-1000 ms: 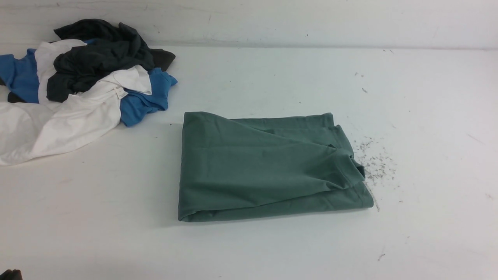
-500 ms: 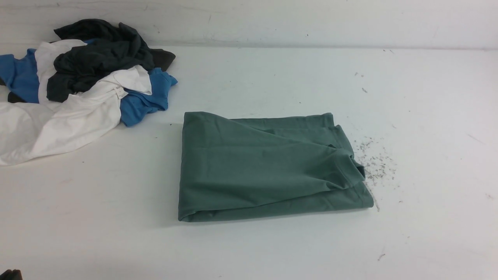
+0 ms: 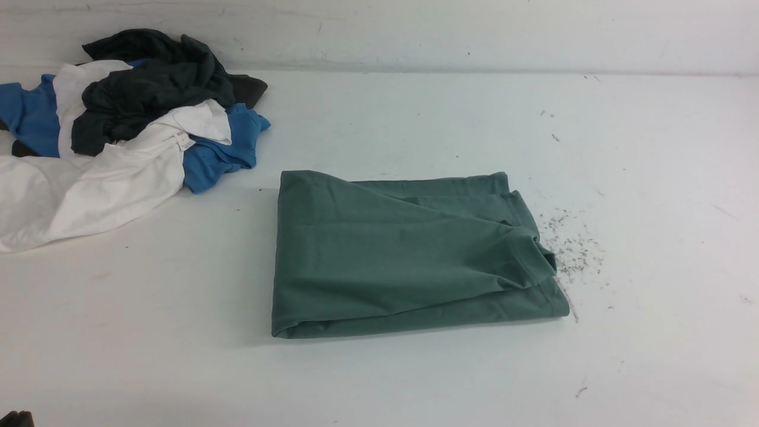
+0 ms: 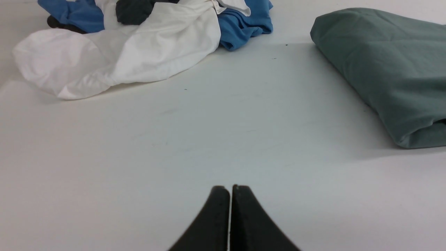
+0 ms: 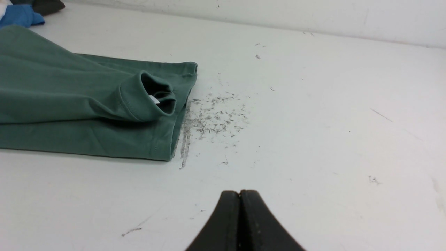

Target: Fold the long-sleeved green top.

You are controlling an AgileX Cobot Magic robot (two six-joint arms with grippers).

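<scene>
Both grippers closed and empty; the fold looked finished.

The left gripper and right gripper had jaws pressed together, holding nothing, clear of the cloth. The green long-sleeved top lay at frame centre as a compact rectangle, cuff on top; nothing obvious remained.

You see the sage-green long-sleeved top as matt, soft knit cloth with stitched hems. The white table looks smooth, faintly sheened, scuffed grey just beyond your right gripper's matt black fingers.
</scene>
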